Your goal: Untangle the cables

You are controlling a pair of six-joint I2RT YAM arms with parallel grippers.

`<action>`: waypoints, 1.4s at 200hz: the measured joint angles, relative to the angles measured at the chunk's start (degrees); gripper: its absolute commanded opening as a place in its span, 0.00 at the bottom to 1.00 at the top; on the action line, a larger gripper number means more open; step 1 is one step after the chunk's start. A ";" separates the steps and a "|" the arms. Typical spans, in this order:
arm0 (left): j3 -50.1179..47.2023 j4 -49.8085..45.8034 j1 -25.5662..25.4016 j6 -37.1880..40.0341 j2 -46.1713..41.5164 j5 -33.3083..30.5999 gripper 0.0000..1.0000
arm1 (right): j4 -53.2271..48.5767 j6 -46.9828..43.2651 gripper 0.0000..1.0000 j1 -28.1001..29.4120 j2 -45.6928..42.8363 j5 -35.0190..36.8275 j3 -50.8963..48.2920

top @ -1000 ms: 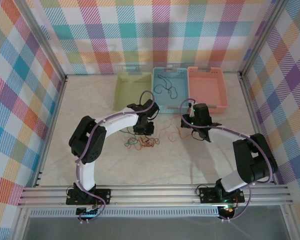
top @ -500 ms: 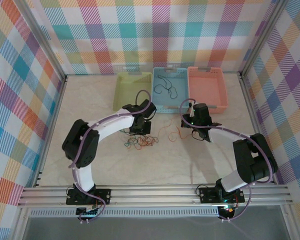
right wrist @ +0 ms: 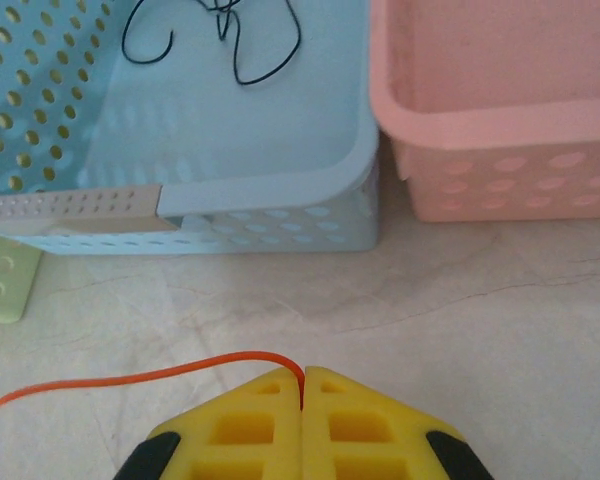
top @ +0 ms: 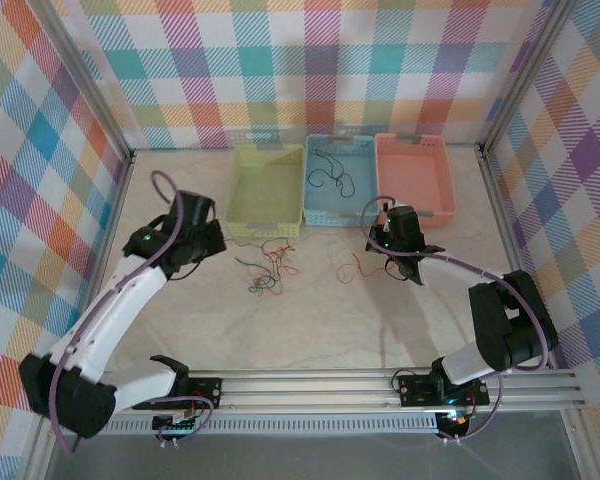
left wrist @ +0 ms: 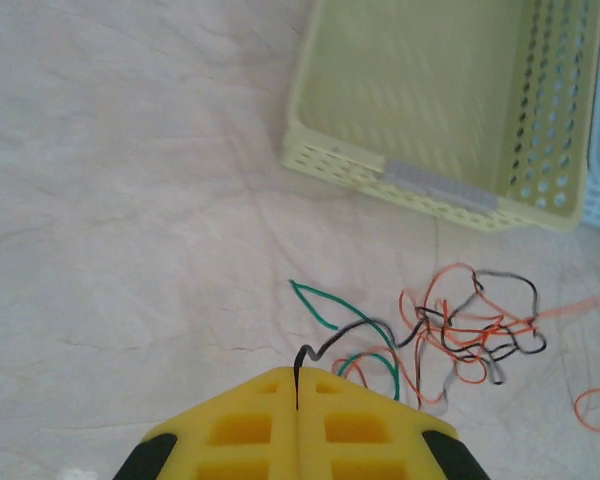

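Left gripper (left wrist: 297, 388): I'm clamping a black cable (left wrist: 298, 365).
Right gripper (right wrist: 302, 386): I'm clamping an orange cable (right wrist: 230, 356).

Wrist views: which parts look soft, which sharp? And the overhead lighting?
Left wrist: the left gripper close to the lens looks soft, the cables clearer. Right wrist: right gripper soft, blue basket sharp. Top external: even light, faint shadows.

My white-and-black left arm (top: 120, 300) stretches toward 1 o'clock, its yellow-fingered left gripper (left wrist: 296, 385) clamped on a thin black cable (left wrist: 297, 365). My right arm (top: 500, 320) folds toward 10 o'clock, its right gripper (right wrist: 302, 385) clamped on a thin orange cable (right wrist: 180, 363).
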 measured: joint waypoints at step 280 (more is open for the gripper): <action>15.98 -20.55 6.95 6.25 -14.19 -22.34 0.00 | -10.01 10.80 0.00 -0.61 -2.34 23.56 -0.52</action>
